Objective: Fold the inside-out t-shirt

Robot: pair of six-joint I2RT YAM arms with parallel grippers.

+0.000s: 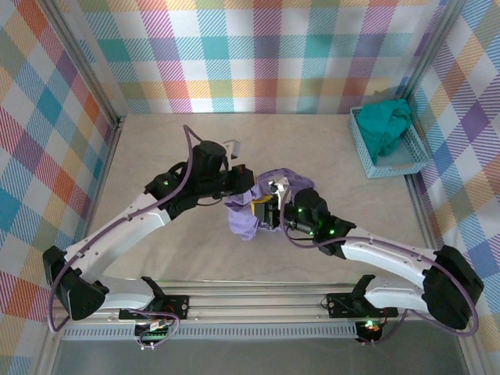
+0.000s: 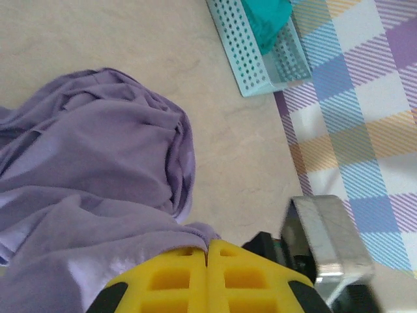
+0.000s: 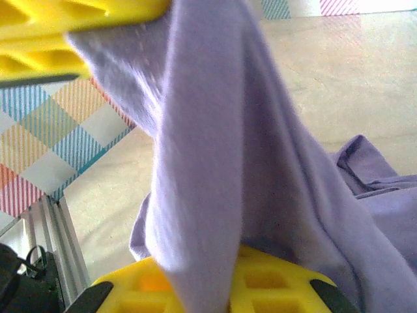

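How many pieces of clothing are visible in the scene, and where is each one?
2. The lavender-purple cotton t-shirt is bunched at the table's centre between both arms. The teal-green garment lies in the light blue perforated plastic basket at the far right. More may be hidden beneath.

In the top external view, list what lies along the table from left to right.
Left gripper → lavender t-shirt, bunched between the two grippers → right gripper → light blue basket holding a teal-green garment at the far right.
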